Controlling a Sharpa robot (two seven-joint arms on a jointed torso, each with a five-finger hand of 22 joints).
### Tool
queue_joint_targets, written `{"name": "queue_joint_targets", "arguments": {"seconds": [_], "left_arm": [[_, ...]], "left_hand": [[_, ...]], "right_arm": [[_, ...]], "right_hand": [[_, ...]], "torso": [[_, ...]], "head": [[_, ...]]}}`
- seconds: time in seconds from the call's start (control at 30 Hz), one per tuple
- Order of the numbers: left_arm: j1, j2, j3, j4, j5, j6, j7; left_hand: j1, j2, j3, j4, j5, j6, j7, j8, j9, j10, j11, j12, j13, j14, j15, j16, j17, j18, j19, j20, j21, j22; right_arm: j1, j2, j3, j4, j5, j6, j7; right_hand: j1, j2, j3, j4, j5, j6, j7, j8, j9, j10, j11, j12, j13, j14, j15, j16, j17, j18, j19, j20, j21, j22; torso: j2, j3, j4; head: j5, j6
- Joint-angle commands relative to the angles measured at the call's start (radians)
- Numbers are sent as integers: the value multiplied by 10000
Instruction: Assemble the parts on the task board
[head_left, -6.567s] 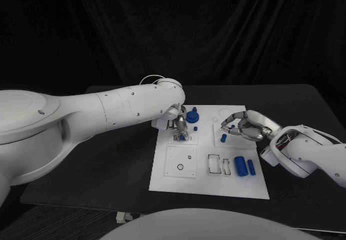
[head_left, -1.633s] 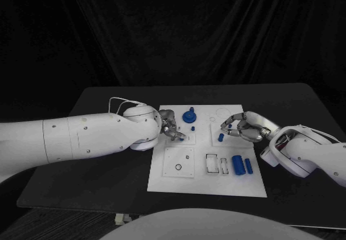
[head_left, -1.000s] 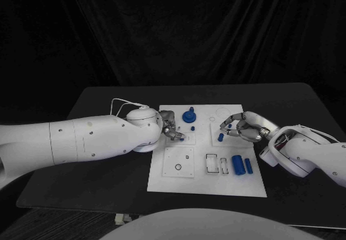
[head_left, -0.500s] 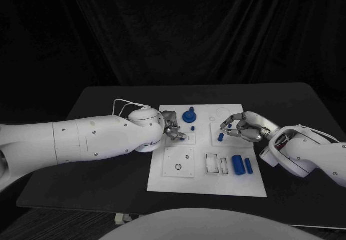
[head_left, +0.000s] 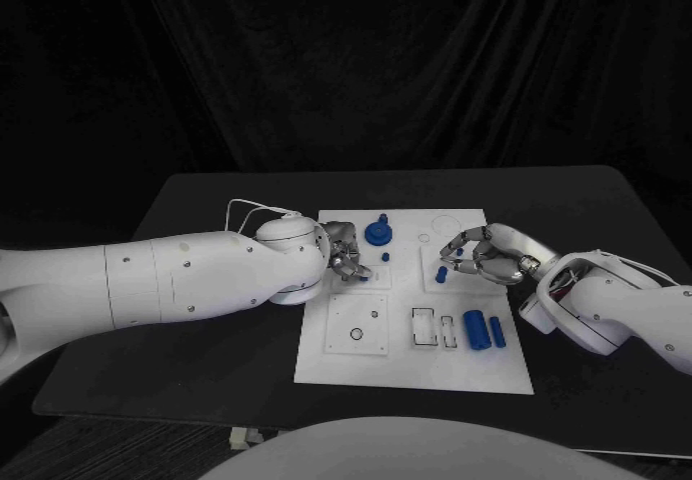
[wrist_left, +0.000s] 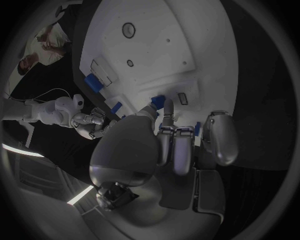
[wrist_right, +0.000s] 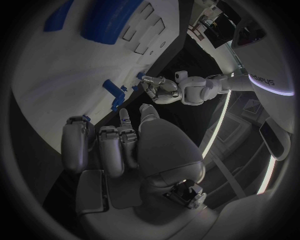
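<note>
The white task board (head_left: 415, 352) lies mid-table. My left hand (head_left: 343, 256) hovers over its upper-left square and pinches a small blue part (wrist_left: 158, 100) between thumb and a fingertip, above the board (wrist_left: 156, 55). A blue knobbed wheel (head_left: 379, 233) stands just beyond that hand. My right hand (head_left: 477, 256) hangs with fingers half curled beside an upright blue peg (head_left: 443, 274), holding nothing; in the right wrist view the peg (wrist_right: 114, 92) stands clear of the fingertips (wrist_right: 125, 122). Two blue cylinders (head_left: 477, 329) lie at the board's right edge.
Empty slots and a round hole (head_left: 362, 332) mark the board's near half. A small pale piece (head_left: 451, 330) lies next to the cylinders. Black table (head_left: 216, 350) surrounds the board, and my left forearm (head_left: 188, 285) covers the table's left side.
Over the last second the left hand has stayed almost in place over the board's upper-left square. The right hand and the lying parts have stayed put.
</note>
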Motion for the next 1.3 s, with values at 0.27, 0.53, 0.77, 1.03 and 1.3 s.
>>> {"name": "queue_joint_targets", "arguments": {"seconds": [0.27, 0.53, 0.77, 1.03, 1.3], "left_arm": [[-45, -73, -21, 20, 92, -143, 390], [-45, -60, -21, -37, 220, -206, 519], [-46, -40, -21, -85, 243, -209, 533], [-46, 3, -21, -143, 247, -250, 574], [-46, 7, -21, -185, 248, -193, 530]], "left_hand": [[619, -110, 915, -181, -199, -35, -80, 57, 31, 501, -113, -111, 1843, 899, -101, -85, 2313, 204, 179, -121, -57, 1755], [917, -339, 1892, -375, -199, -138, -31, 90, 111, 488, -92, -142, 1824, 897, -82, -88, 2313, 199, 169, -117, -66, 1757], [927, -475, 2634, -490, -199, -168, 9, 188, 232, 487, -62, -156, 1815, 892, -57, -101, 2304, 198, 168, -98, -64, 1758], [921, -561, 3218, -629, -201, -192, 49, 261, 324, 485, -33, -168, 1807, 893, -37, -102, 2305, 197, 166, -82, -59, 1759], [831, -667, 3592, -713, -202, -233, 77, 304, 391, 473, -10, -188, 1792, 884, -16, -123, 2289, 199, 158, -65, -69, 1757]], "right_arm": [[-36, 0, 5, 17, -22, 61, -125], [-41, 5, 5, 15, -22, 75, -123], [-46, 11, 5, 13, -22, 83, -116], [-49, 23, 5, 8, -22, 99, -112], [-51, 18, 5, 10, -22, 113, -114]], "right_hand": [[170, -25, 93, -16, 50, 22, 62, -56, -21, 1098, 1, -64, 366, 1040, -36, 25, 2635, 156, -87, 5, -47, 1898], [213, -34, 129, -38, 53, 22, 66, -63, -26, 1098, 1, -64, 366, 1040, -34, 25, 2635, 157, -90, 8, -53, 1896], [227, -38, 139, -45, 55, 21, 66, -65, -27, 1098, 2, -64, 366, 1040, -33, 25, 2635, 159, -92, 9, -58, 1894], [266, -46, 174, -65, 61, 21, 68, -71, -31, 1098, 3, -64, 366, 1040, -33, 25, 2635, 159, -93, 12, -61, 1894], [283, -52, 189, -74, 64, 20, 70, -74, -33, 1098, 3, -64, 366, 1040, -33, 25, 2635, 161, -96, 12, -67, 1892]], "torso": [[-9, 1, 4], [2, 0, 5], [-1, 3, 5], [-5, 2, -3], [-3, 1, -1]], "head": [[21, 1], [39, 1], [42, 1], [69, 1], [65, 1]]}}
